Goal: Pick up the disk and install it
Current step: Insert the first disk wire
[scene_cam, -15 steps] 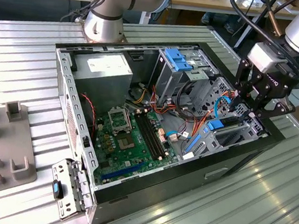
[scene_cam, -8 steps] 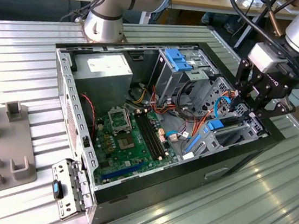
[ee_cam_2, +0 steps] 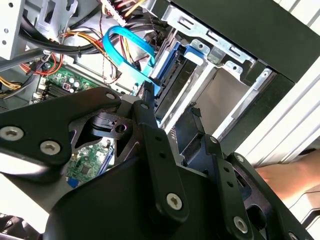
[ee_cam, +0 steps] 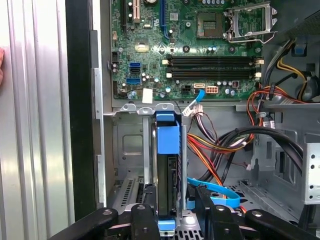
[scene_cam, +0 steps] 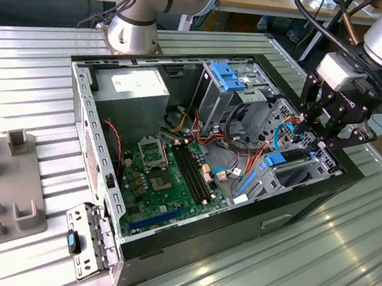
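The tool [scene_cam: 311, 140] is hanging down inside the open case [scene_cam: 294, 208], at the corner toward the exterior view's right, directly over the disk [scene_cam: 289, 170], which is sitting on edge in a metal bay [scene_cam: 259, 186] there. In the first wrist view the disk [ee_cam: 168, 180] is standing upright in the bay [ee_cam: 125, 150] with its blue rail [ee_cam: 167, 135] facing the camera. The tool [ee_cam: 175, 214] is straddling it, one black finger [ee_cam: 145, 216] lying close against one side and the other standing just beside the opposite side. In the second wrist view the tool [ee_cam_2: 171, 102] is likewise flanking the disk [ee_cam_2: 176, 82], its fingertips [ee_cam_2: 147, 95] reaching in beside the blue rail [ee_cam_2: 192, 50]. Whether the tool is clenched on the disk or released is something I cannot tell, since the contact points are hidden. A flat blue cable [ee_cam_2: 125, 40] is looping beside the bay among red, orange and black wires [ee_cam: 225, 145]. The green board [scene_cam: 166, 178] is lying on the case floor. A grey box [scene_cam: 131, 88] is sitting in the far corner, and a cage [scene_cam: 217, 101] with a light-blue latch [scene_cam: 226, 75] is standing next to it. The case is resting on a ribbed metal desk [scene_cam: 328, 278].
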Robot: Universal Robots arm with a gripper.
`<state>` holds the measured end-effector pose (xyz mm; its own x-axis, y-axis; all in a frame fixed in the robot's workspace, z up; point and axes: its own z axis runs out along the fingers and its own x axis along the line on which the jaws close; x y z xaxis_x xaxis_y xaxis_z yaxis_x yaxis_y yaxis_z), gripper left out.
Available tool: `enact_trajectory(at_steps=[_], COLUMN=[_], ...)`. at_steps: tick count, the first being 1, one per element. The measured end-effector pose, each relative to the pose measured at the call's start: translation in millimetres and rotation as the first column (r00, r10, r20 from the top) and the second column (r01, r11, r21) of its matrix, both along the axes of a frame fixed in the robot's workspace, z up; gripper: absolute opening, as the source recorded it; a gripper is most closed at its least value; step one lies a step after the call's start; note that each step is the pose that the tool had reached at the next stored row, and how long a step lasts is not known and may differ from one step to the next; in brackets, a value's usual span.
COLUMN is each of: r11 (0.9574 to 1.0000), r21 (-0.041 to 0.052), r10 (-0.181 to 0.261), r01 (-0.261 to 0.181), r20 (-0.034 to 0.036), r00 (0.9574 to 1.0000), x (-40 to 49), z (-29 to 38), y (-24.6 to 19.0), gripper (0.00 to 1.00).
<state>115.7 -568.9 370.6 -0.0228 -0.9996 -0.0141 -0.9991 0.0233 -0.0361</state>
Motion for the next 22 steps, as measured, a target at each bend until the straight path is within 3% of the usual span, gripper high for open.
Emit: enact_trajectory(at_steps=[7,22], r11=[1.0,1.0], r21=[0.0,-0.0005], r10=[0.001,0.003], r01=[-0.001,-0.003], r20=[-0.0001,-0.0024], r00=[1.0,1.0], x=[4.2,6.8], z=[0.0,2.9], y=[2.5,2.8], gripper=[0.44,0.44])
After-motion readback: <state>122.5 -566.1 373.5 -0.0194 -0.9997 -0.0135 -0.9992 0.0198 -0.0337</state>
